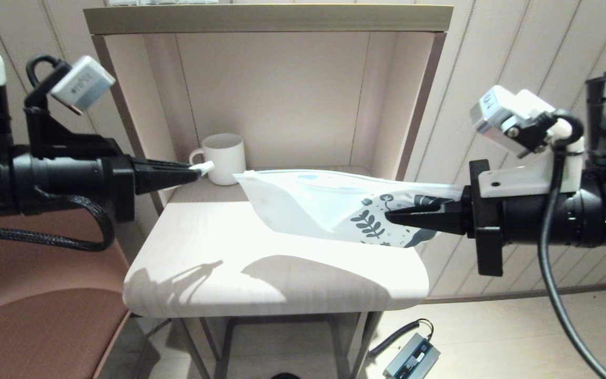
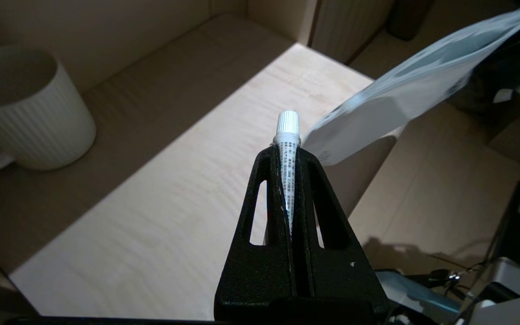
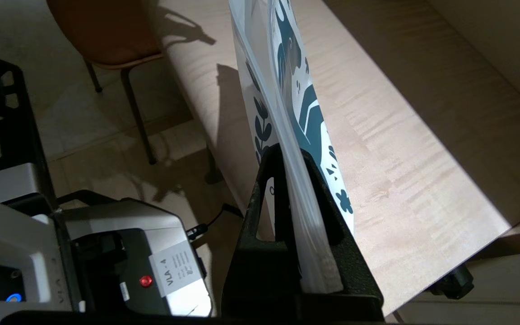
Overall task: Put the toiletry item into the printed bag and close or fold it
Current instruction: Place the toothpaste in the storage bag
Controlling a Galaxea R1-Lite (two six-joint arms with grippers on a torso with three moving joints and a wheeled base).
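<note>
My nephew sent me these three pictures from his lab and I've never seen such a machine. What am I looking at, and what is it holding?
It is a robot with two arms, each ending in a black claw. The wide picture comes from a camera on its head; the other two come from cameras on its wrists, looking along the claws. The left claw is shut on a small white tube. The right claw is shut on the leaf-printed end of a white pouch and holds it up above a pale wooden table. A white ribbed mug stands at the back of the table. The tube is not yet in the pouch.
</note>
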